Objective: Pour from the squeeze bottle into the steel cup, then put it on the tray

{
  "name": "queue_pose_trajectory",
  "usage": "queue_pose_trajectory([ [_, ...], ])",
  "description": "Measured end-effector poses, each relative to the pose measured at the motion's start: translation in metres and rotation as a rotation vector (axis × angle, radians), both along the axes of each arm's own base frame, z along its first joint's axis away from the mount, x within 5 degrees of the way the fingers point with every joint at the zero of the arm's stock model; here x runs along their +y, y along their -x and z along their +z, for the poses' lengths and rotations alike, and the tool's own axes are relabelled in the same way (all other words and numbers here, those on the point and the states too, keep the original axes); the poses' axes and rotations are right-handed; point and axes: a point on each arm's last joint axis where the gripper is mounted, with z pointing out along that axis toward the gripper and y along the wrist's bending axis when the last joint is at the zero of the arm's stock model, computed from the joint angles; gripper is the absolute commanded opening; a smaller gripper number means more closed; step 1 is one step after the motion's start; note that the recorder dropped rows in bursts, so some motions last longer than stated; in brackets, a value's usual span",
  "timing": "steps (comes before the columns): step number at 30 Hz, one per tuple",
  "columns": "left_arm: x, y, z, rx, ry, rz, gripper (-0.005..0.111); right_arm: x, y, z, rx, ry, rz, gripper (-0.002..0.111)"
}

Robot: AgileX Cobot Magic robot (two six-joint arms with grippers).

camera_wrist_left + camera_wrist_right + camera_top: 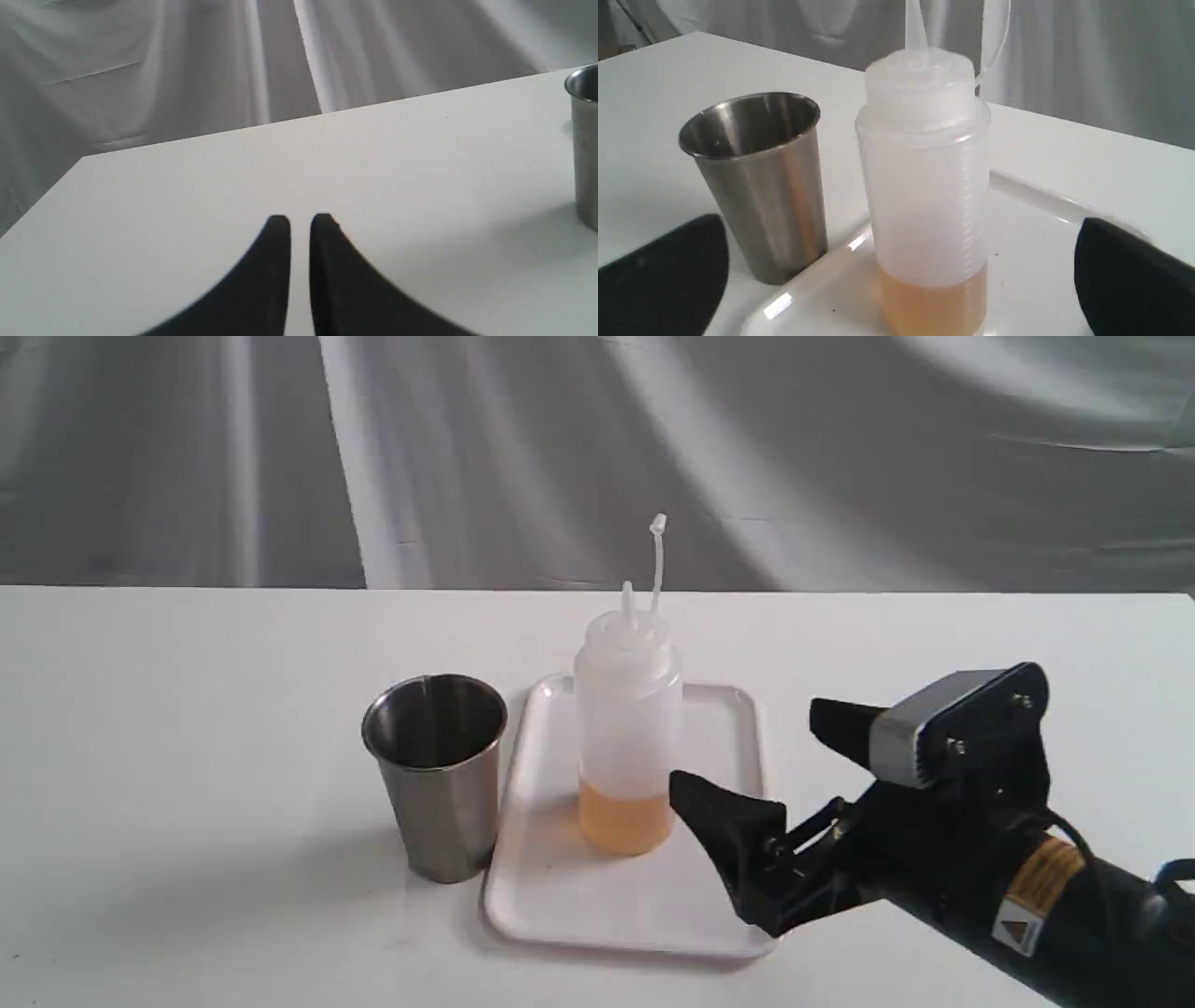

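Squeeze bottle point(625, 728) stands upright on the tray point(560, 905), facing the right gripper point(747, 747), whose black fingers are spread wide with nothing held. In the exterior view the nearer fingertip overlaps the bottle's lower side, but the right wrist view shows both fingers well clear of it. Whether the bottle stands between the tips or just ahead of them is hard to tell. That arm reaches in from the desk's near right corner. Amber liquid point(624, 821) fills only the bottom of the bottle. The cone nozzle point(627, 602) is uncapped and the thin cap strap point(658, 560) sticks up beside it. The tray lies flat about midway between the left and right edges of the desk point(187, 709), well in from the far edge. The steel cup point(439, 775) stands upright on the desk just beside the tray's left rim, toward the left edge; its dark inside hides any contents. The left gripper point(300, 219) hangs over bare desk toward the near left side, fingers drawn almost together with only a thin slit between them, and the cup shows at the margin of its view. Grey cloth point(560, 448) hangs behind the far edge.
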Motion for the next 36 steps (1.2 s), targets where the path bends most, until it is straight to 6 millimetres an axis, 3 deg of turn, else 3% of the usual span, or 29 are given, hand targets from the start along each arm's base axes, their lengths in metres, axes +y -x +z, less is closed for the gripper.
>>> queue_pose_trajectory([
  [13,0.000,0.000,0.000,0.000,0.000,0.000,0.008,-0.014,0.043,0.051,0.007,0.011,-0.017,0.105],
  [22,0.000,0.000,0.000,0.000,0.000,0.000,0.008,-0.023,0.083,0.071,-0.097,-0.004,-0.001,0.099],
  [27,0.000,0.000,0.000,0.000,0.000,0.000,0.008,-0.027,0.106,0.067,-0.137,0.025,0.037,0.073],
  [32,0.000,0.000,0.000,0.000,0.000,0.000,0.008,-0.026,0.130,0.052,-0.113,-0.008,0.113,0.030],
  [36,0.000,0.000,0.000,0.000,0.000,0.000,0.008,-0.025,0.146,0.052,-0.167,-0.059,0.170,0.000],
])
